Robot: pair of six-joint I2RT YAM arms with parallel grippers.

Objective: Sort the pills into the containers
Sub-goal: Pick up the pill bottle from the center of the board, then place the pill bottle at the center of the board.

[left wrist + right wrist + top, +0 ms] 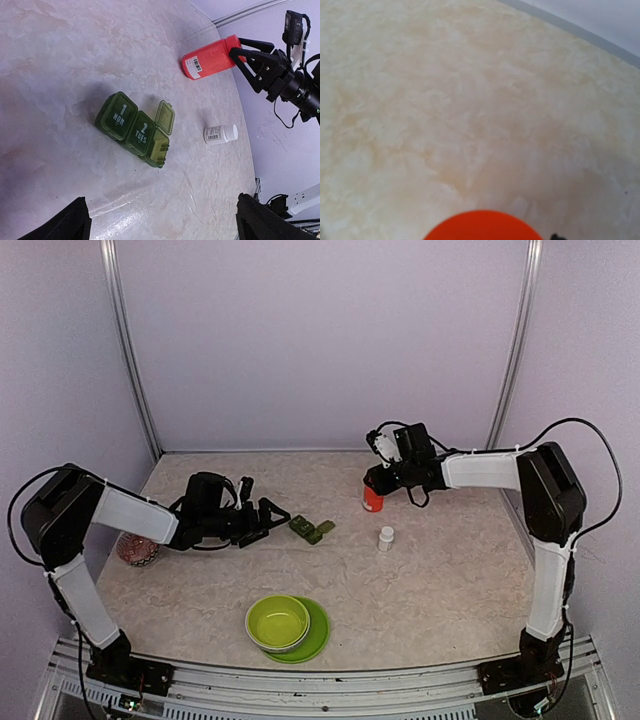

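Marble table (440,580) | containers (311,529) lie just ahead of left end effector (271,522), jaws released | right end effector (373,478) straddles orange-red bottle (372,501), grip unclear

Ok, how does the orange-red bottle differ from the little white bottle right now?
The orange-red bottle is clearly taller and wider than the white bottle. The orange-red bottle has the right gripper straddling its top, though a firm grip isn't confirmable; the white bottle stands free with its cap showing. Both stand upright and carry a barcode label.
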